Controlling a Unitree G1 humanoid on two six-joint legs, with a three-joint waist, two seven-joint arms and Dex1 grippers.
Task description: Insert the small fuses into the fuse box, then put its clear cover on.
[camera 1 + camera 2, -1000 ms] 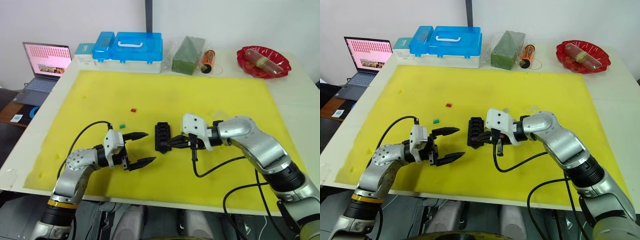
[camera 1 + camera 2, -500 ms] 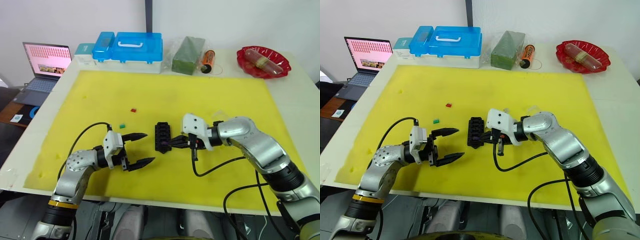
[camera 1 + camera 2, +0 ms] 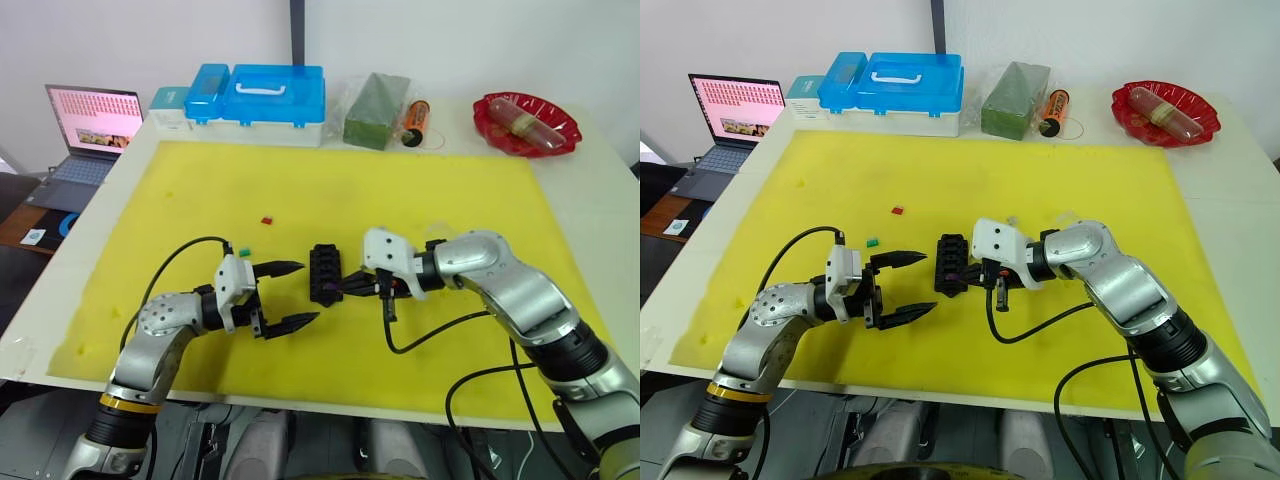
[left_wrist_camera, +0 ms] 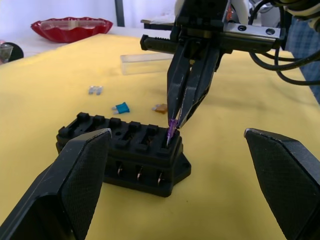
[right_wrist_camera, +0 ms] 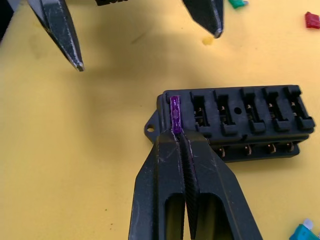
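Note:
The black fuse box [image 3: 324,273] lies mid-mat. My right gripper [image 5: 182,137] is shut on a purple fuse [image 5: 174,113], holding it upright over the end slot of the box. My left gripper [image 3: 306,293] stands open just left of the box, touching nothing. A red fuse [image 3: 267,220] and a green fuse [image 3: 244,251] lie on the mat to the left. Beyond the box, the left wrist view shows teal [image 4: 121,107], tan [image 4: 160,107] and grey [image 4: 95,90] fuses and the clear cover [image 4: 147,62] lying flat.
A yellow mat [image 3: 350,180] covers the table. Along the far edge stand a blue-lidded storage case [image 3: 262,100], a green block [image 3: 377,110], an orange can [image 3: 416,120] and a red bowl [image 3: 525,122]. A laptop [image 3: 90,125] sits off the table's left.
My left gripper has shifted a little to the right, closer to the fuse box, still open. The right gripper and purple fuse stay at the box's end slot.

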